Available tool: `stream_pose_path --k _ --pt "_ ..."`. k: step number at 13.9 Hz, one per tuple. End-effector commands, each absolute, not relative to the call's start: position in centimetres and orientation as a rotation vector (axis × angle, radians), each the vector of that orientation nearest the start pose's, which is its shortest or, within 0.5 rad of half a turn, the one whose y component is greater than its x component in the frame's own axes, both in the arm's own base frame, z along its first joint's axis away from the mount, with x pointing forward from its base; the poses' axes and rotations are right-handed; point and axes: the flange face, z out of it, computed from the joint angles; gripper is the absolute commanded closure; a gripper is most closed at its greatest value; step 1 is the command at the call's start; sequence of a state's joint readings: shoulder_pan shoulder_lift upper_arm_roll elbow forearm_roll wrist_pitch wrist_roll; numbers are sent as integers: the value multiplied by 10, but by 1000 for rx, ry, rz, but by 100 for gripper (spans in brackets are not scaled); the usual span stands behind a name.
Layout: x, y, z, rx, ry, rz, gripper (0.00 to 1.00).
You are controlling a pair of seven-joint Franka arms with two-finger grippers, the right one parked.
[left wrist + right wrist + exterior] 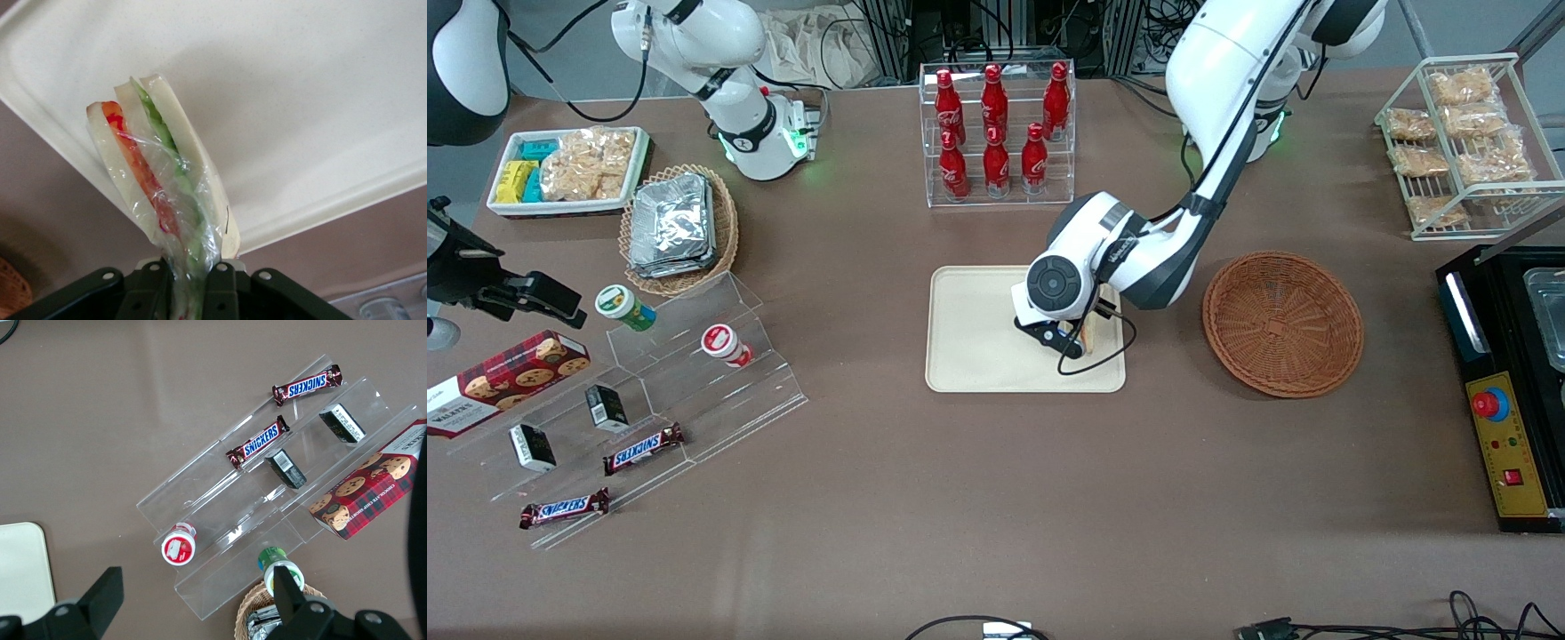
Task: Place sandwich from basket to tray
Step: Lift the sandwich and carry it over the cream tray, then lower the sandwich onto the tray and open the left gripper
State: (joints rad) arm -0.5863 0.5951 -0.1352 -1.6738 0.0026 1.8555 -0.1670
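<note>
My left gripper point(1083, 342) hangs low over the cream-beige tray point(978, 356), at the tray's end nearest the basket. It is shut on the clear-wrapped sandwich point(163, 180), a white bread wedge with green and orange-red filling. The black fingers point(223, 293) pinch its narrow end. In the front view only a sliver of the sandwich point(1092, 331) shows under the wrist. In the left wrist view the wedge points out over the tray's rim point(320, 207) and floor. The reddish-brown wicker basket point(1282, 322) stands empty beside the tray, toward the working arm's end.
A clear rack of red bottles point(996, 133) stands farther from the front camera than the tray. A tan basket of foil packets point(679, 228), a white snack tray point(569, 169) and an acrylic step stand point(649, 391) lie toward the parked arm's end. A black box point(1507, 382) and wire rack point(1463, 147) lie toward the working arm's end.
</note>
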Motion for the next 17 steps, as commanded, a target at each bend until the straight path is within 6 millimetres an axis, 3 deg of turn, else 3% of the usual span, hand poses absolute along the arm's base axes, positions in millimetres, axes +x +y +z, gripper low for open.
stream_pose_path --k 1,3,4,5,7,9,11,17 --pt "465 -405 210 -2892 766 587 100" --pt "463 -402 204 -2897 754 583 100" --pt "464 -400 203 -2904 707 587 75" --pt "464 -400 204 -2904 693 588 1" --pt "467 -397 211 -2902 687 593 0" --pt "493 -365 235 -2925 617 606 0" --pt "502 -355 276 -2935 610 598 0" --pt "563 -285 423 -2982 426 605 0"
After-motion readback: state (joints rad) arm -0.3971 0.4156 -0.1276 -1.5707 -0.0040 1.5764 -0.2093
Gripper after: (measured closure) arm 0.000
